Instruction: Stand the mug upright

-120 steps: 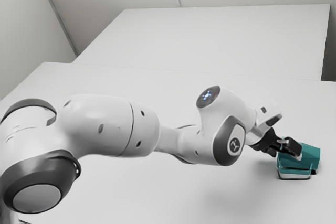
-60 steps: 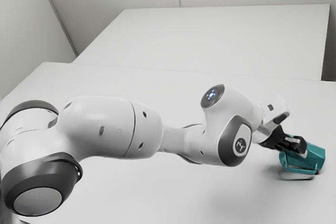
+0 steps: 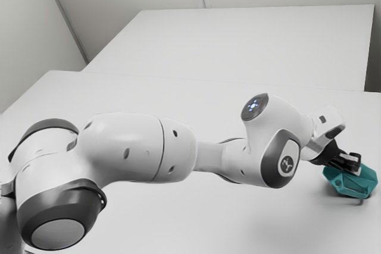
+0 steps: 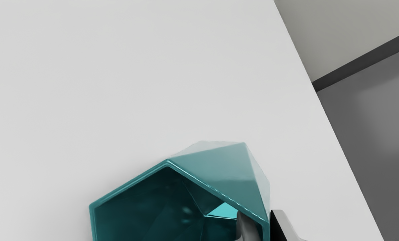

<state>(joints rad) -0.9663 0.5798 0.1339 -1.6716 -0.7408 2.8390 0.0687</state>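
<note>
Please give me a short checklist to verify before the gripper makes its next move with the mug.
1. Gripper straddles the rim of the mug, one finger inside and one outside: ok.
2. Mug wall held between both fingers: ok, it looks pinched.
3. Mug upright: not ok, it is tilted, so it likely needs more turning before release.
4. Mug lifted off the table: cannot tell, the gap under it is unclear.
5. Mug over the table, inside its edge: ok.
</note>
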